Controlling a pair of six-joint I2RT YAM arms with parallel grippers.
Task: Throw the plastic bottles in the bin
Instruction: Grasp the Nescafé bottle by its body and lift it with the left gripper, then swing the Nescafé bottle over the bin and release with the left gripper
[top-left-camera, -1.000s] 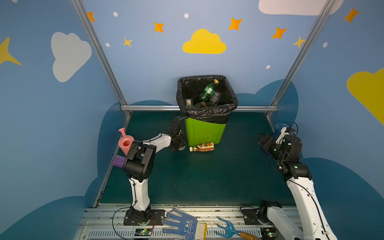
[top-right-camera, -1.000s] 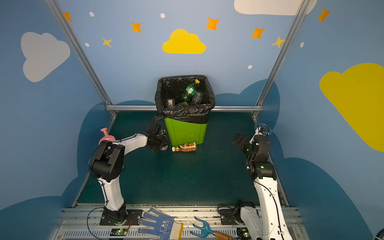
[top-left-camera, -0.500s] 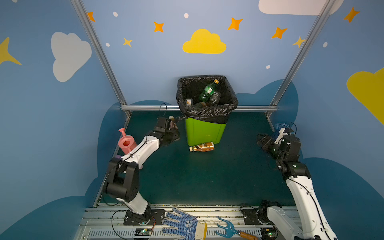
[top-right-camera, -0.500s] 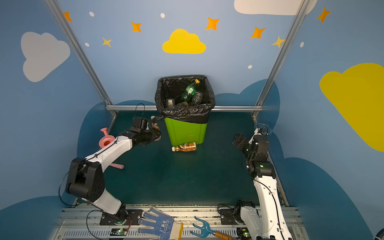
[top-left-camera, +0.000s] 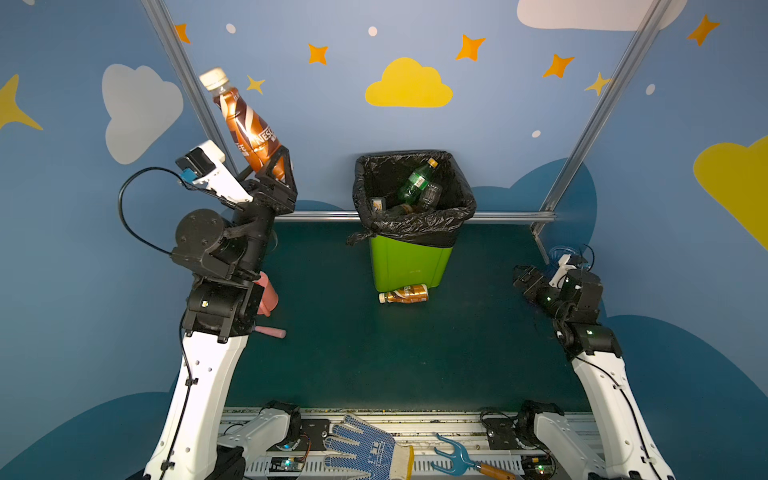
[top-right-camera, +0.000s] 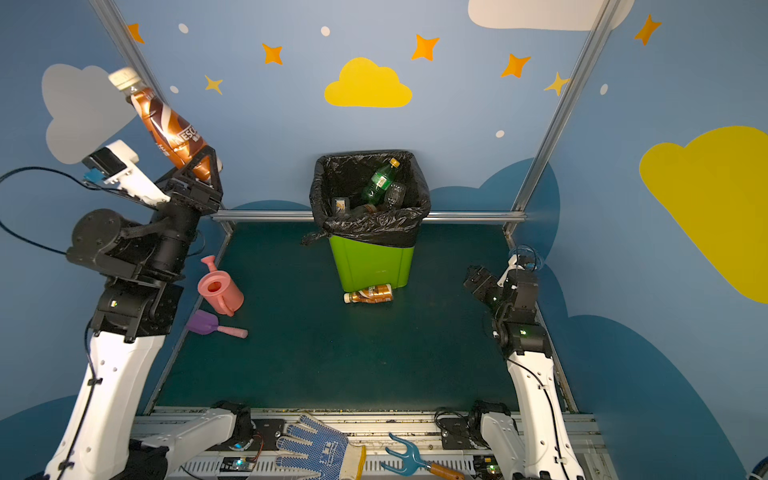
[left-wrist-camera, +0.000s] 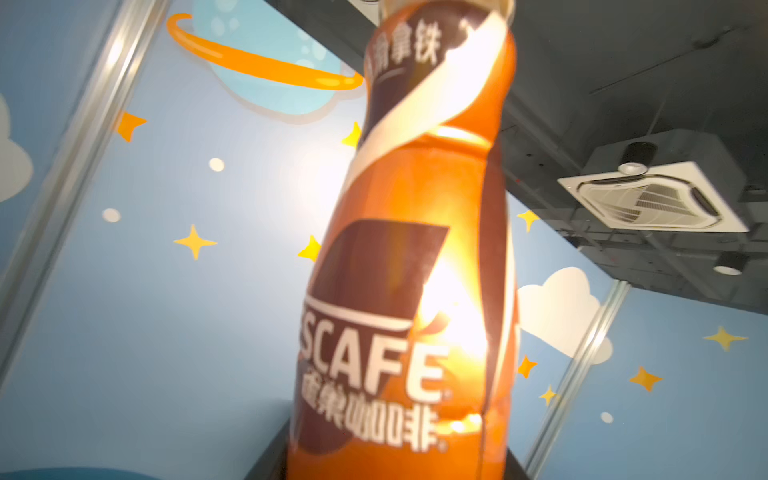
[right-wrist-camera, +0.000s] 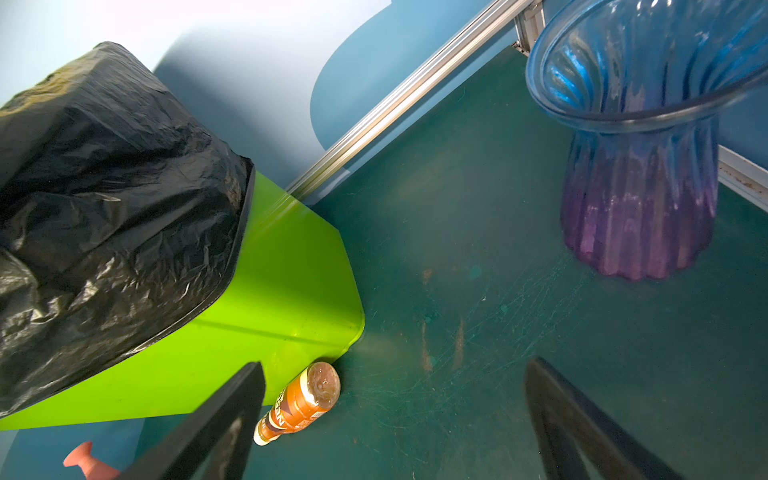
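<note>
Left pincer (top-left-camera: 270, 163) is clamped on the base end of a brown coffee bottle (top-left-camera: 246, 120), raised high to the left of the bin (top-left-camera: 409, 266) and above its rim in both top views. The bottle tilts cap-up and away from the bin, white cap blurred. In the left wrist view the brown coffee bottle (left-wrist-camera: 407, 291) fills the middle and is soft-focus, with its orange-brown label and white swirl readable. Right pincer (top-left-camera: 524, 279) has its jaws wide apart and empty, low over the surface (top-left-camera: 374, 353) and well to the right of the bin; in the right wrist view both fingers (right-wrist-camera: 232, 411) frame bare surface. The bin is lime green with a black bag folded over its rim and stands at the back middle against the rail. Inside it lie a green bottle (top-left-camera: 415, 179), a clear bottle (top-left-camera: 430, 193) and more, partly hidden. A second brown bottle (top-left-camera: 405, 294) lies on its side on the surface, touching or just beside the bin's front foot, cap end to the bin's left. A pink watering can (top-right-camera: 220, 289) and a purple scoop (top-right-camera: 203, 322) sit left of the bin, near the left arm. A blue-purple vase (right-wrist-camera: 640, 166) stands right of the bin by the corner rail. A blue dotted glove (top-left-camera: 365, 449) and a blue hand fork (top-left-camera: 457, 457) lie on the front rail, well in front of the bin.
</note>
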